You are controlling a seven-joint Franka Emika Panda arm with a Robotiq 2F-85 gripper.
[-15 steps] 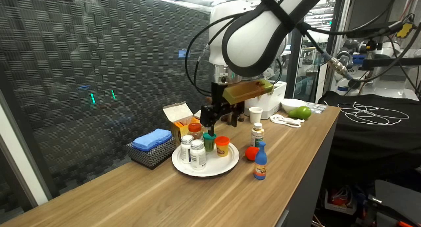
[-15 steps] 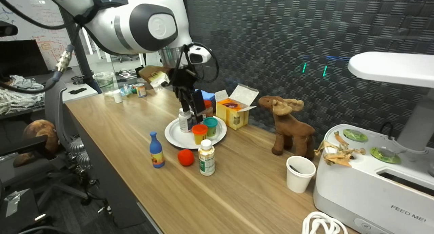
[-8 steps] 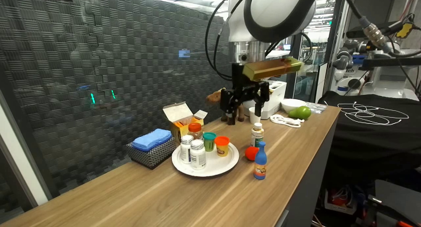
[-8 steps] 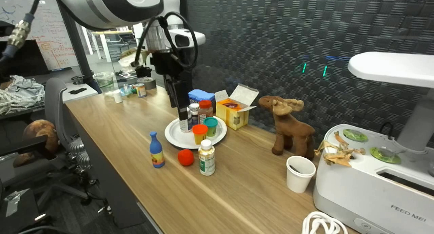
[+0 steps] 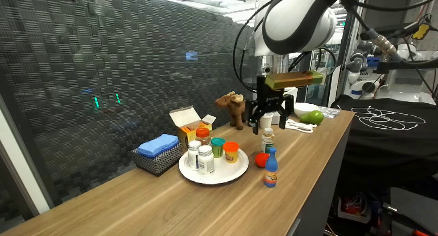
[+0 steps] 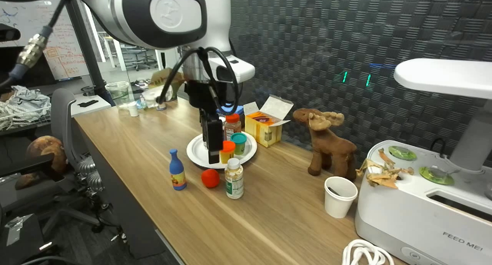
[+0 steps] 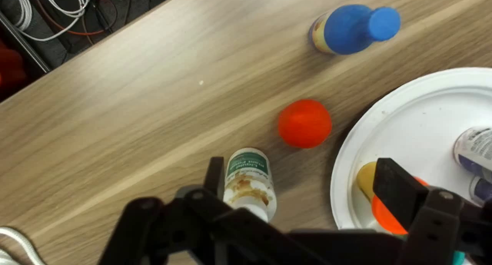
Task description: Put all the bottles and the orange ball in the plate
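In an exterior view my white arm (image 5: 297,20) slanted down from the upper right, bent so that my wrist (image 5: 273,62) hung nearly upright beneath it. My black end effector (image 5: 269,127) pointed downward, its two fingers (image 7: 399,192) parted wide. In the wrist view one stood left of the middle, the other well right of it, tips far apart.

The desk (image 5: 137,208) shows smooth, faintly shiny wood grain. The plate (image 5: 226,171) looks like matt paper, the blue bottle (image 7: 348,28) like smooth plastic, the orange ball (image 7: 305,123) matt. The toy moose (image 6: 332,148) is fuzzy plush, the blue cloth (image 5: 159,145) matt fabric.
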